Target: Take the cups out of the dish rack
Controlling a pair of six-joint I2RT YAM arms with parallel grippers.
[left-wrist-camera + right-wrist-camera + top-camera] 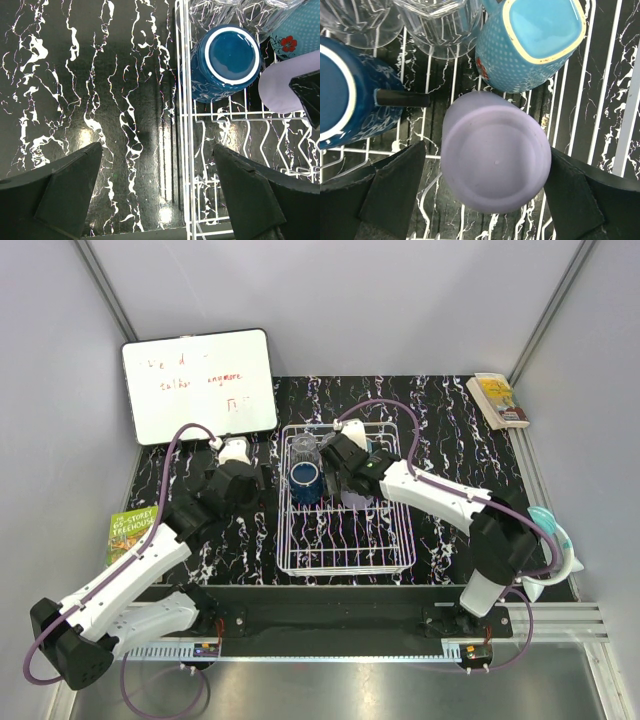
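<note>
The white wire dish rack [390,540] holds all the cups upside down at its far end. In the right wrist view my open right gripper [485,192] straddles the lavender tumbler [495,155], a gap at the left finger and the right finger close against it. Behind it are the teal mug [530,40], the dark blue mug [345,95] and two clear glasses [365,20] [440,20]. My left gripper [157,190] is open and empty over the table, its jaws to the left of the rack's left wall [182,150], near the dark blue mug [227,60].
A whiteboard [200,385] leans at the back left. A green book [130,530] lies at the left table edge, another book [497,400] at the back right. A teal-and-white object [550,540] sits at the right edge.
</note>
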